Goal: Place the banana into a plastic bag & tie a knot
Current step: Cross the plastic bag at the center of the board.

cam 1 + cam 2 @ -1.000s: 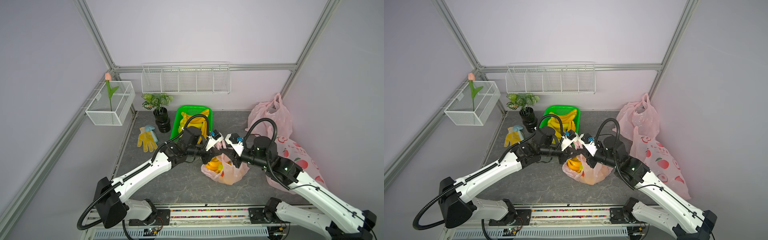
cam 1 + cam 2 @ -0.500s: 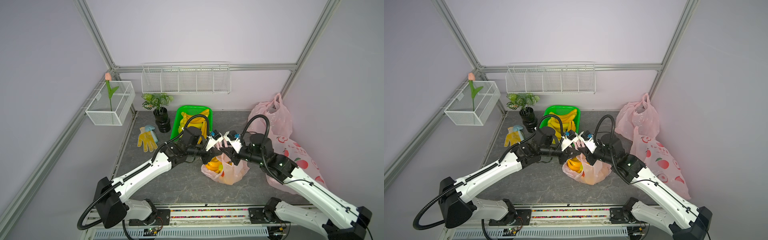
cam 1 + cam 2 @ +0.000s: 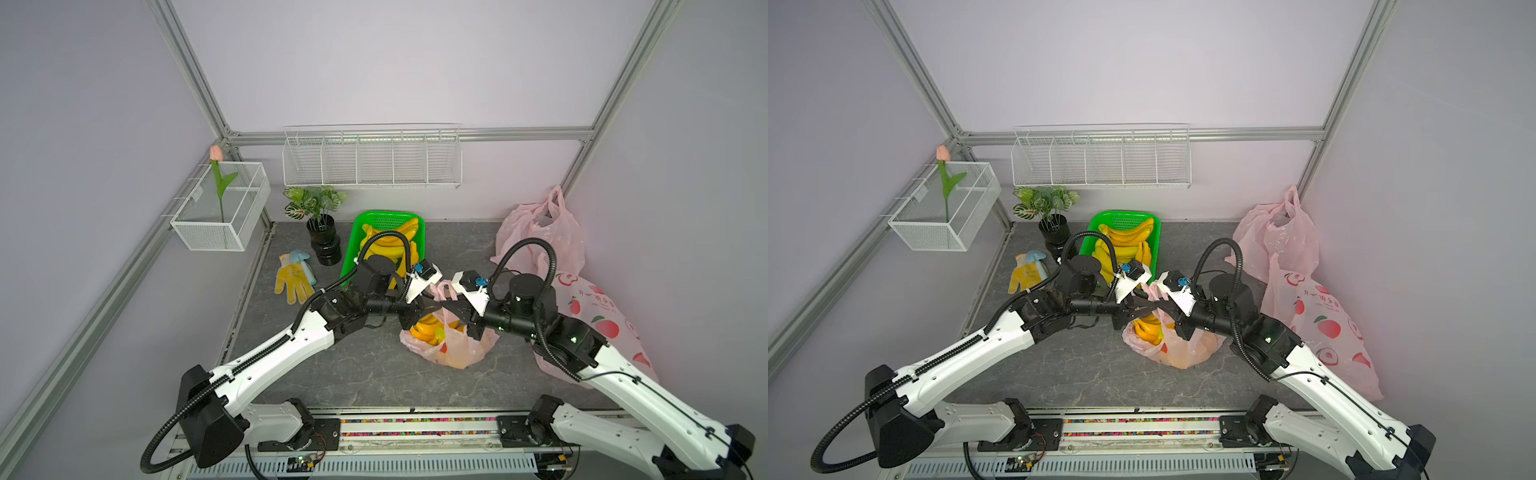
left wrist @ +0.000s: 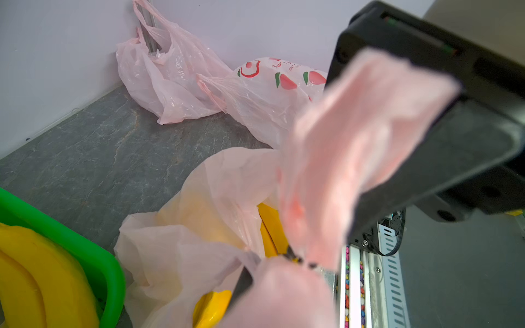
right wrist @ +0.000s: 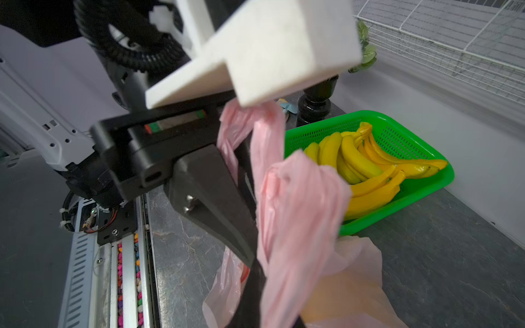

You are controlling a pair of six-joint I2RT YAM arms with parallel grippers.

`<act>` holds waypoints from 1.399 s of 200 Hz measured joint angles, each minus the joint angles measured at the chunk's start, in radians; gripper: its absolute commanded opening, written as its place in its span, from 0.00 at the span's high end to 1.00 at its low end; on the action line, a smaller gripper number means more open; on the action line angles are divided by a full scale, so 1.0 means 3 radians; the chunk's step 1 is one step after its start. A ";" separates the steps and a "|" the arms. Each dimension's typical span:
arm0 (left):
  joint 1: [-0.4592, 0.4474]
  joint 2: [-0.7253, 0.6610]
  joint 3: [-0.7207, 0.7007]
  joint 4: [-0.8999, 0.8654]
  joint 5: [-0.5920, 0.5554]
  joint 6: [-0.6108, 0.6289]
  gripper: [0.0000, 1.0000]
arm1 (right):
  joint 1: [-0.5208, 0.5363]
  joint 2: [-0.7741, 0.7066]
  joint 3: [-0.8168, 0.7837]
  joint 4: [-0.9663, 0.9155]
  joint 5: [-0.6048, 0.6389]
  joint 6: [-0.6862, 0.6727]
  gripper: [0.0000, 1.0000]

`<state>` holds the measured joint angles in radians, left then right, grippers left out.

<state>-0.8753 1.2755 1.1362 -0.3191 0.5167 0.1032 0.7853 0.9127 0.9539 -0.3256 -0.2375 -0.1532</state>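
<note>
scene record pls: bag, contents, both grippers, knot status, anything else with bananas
bag: translucent pink plastic bag, mid-table, handles raised between the two arms
contents: yellow bananas inside the bag
left gripper: at the handles, grip unclear
right gripper: shut on a bag handle
knot: no finished knot visible
other: green plastic basket behind the bag, more bananas in it
</note>
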 measured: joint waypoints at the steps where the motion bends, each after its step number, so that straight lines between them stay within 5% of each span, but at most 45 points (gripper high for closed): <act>1: 0.0000 -0.0001 0.0000 -0.0005 0.0003 0.0005 0.84 | 0.0005 0.0000 -0.0004 0.0005 0.0000 -0.0006 0.93; 28: 0.0010 0.0009 -0.0027 -0.0039 0.0131 0.0055 0.92 | 0.0045 -0.0039 -0.0089 0.0097 -0.0074 -0.0092 0.93; 108: 0.0010 0.0198 0.0000 -0.0161 0.0413 0.0275 0.94 | 0.0264 -0.0446 -0.0539 0.0404 -0.0207 -0.0345 0.94; 172: 0.0010 0.0528 0.0225 -0.0150 0.0182 0.0262 1.00 | 0.0262 -0.0223 -0.0413 0.0373 0.0263 -0.0332 0.93; 219: 0.0173 0.1113 0.1066 -0.0034 -0.0498 -0.0090 1.00 | -0.0661 -0.0221 -0.0445 0.0533 0.0468 0.0100 0.93; 253: 0.0415 0.1832 0.2177 -0.0039 -0.0904 -0.0411 1.00 | -0.1577 0.0399 0.0027 0.0666 0.0403 0.0425 0.93; 280: 0.0621 0.2274 0.2857 -0.0079 -0.1074 -0.0586 1.00 | -0.1904 0.0874 0.0591 0.0797 0.0329 0.0512 0.94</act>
<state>-0.6891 1.9575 1.9934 -0.3428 0.1944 -0.0727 0.2142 1.1748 1.1313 -0.0864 -0.1387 0.0006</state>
